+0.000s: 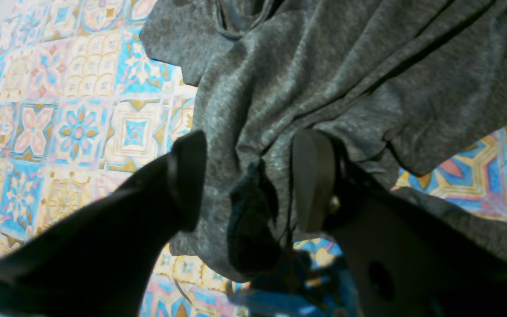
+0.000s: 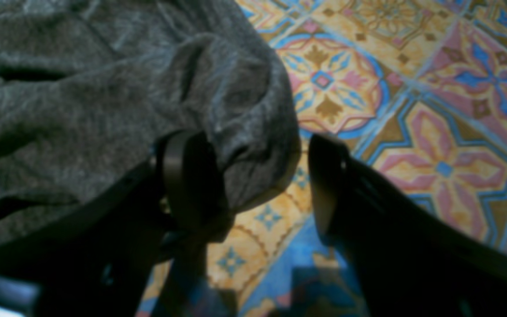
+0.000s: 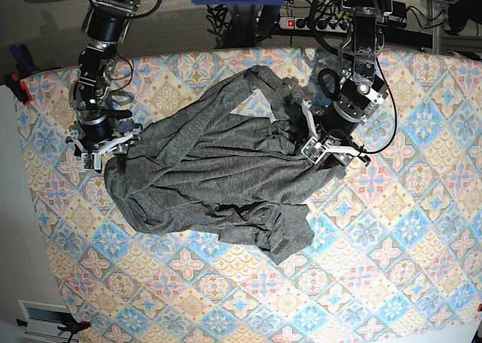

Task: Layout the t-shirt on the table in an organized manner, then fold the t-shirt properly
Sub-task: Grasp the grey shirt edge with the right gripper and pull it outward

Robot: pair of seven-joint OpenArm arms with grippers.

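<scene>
One t-shirt [image 3: 218, 181], dark heather-grey soft knit, lies crumpled and wrinkly across the middle of the table [image 3: 392, 267], whose cloth bears pastel blue, pink and cream floral tiles; two black grippers stand at its opposite edges; the left gripper [image 1: 249, 180] has its jaws apart with a bunched fold between them; the right gripper [image 2: 262, 185] is spread wide around a rounded hem fold, one finger [image 2: 183, 176] against the cloth

The rumpled dark heather-grey knit t-shirt [image 3: 215, 169] sprawled across the middle of the pastel floral-tiled table [image 3: 392, 267], blocking low passage between the two black arms at its left and right edges, while bare cloth lay open along the front and right side.
</scene>
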